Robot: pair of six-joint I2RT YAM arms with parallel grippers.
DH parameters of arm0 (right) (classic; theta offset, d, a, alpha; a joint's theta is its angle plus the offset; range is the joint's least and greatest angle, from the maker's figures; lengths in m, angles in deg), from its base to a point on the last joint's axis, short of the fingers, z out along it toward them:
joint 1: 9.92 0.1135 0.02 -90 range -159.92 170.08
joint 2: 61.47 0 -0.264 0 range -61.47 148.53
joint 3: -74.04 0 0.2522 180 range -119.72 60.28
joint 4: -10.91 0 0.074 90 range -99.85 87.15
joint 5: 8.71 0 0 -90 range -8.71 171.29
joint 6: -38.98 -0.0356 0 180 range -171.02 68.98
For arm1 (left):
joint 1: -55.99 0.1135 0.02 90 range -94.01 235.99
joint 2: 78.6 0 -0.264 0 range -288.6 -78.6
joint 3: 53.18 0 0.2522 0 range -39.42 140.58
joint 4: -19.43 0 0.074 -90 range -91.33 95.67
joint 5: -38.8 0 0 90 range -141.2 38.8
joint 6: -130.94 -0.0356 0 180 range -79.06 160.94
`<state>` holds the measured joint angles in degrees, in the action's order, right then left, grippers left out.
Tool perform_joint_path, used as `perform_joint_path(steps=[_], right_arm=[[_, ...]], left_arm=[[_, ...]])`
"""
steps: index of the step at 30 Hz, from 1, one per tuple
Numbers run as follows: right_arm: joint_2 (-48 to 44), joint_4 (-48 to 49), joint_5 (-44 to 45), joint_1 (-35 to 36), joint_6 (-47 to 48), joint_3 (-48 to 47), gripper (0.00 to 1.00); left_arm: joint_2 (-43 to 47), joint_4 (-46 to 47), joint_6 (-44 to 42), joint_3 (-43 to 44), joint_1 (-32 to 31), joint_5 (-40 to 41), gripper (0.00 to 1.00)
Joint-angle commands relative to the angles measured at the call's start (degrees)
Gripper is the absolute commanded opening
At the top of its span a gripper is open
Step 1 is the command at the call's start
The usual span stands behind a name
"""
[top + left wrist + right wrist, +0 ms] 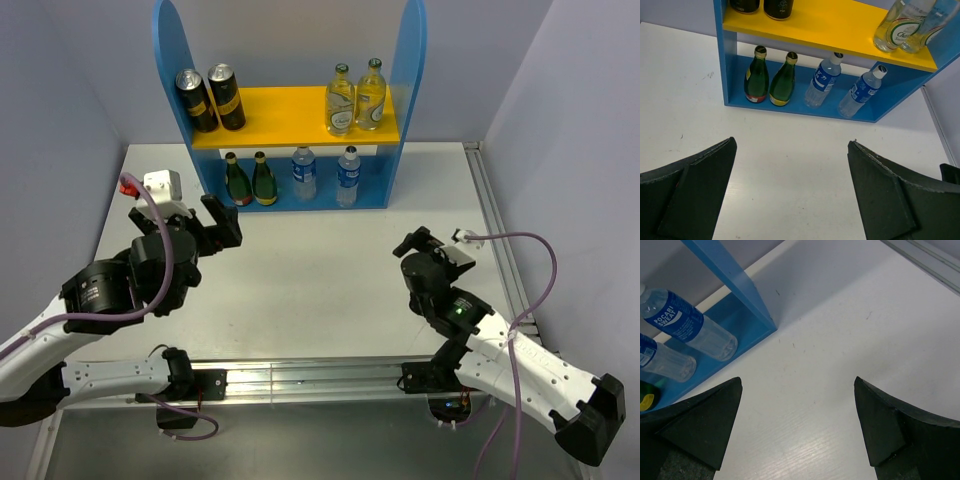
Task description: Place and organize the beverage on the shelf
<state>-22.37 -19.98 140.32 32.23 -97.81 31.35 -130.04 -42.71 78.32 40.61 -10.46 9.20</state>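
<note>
Blue shelf [408, 60] holds bottles [264, 180] upright in pairs (left hand [791, 142], right hand [798, 380] released).

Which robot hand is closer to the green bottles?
Right. The left gripper is high up and well back from the green bottles; the right gripper is nearer, to their right.

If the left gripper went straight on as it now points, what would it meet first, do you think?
Probably the yellow upper level of the shelf or what stands on it; the table before the left gripper looks free, though depth is uncertain.
</note>
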Motion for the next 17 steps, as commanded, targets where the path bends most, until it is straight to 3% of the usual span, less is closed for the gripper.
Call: perform_joint_path(steps=[1,17], right_arm=[[0.4,1.9,1.4,-0.2,0.1,-2.0,1.00],[0.1,3.2,0.7,-0.2,1.3,-1.6,1.00]], left_arm=[[0.0,-1.1,-2.1,2.0,-0.2,3.0,0.99],[-0.2,-0.8,-2.2,2.0,-0.2,6.2,0.99]])
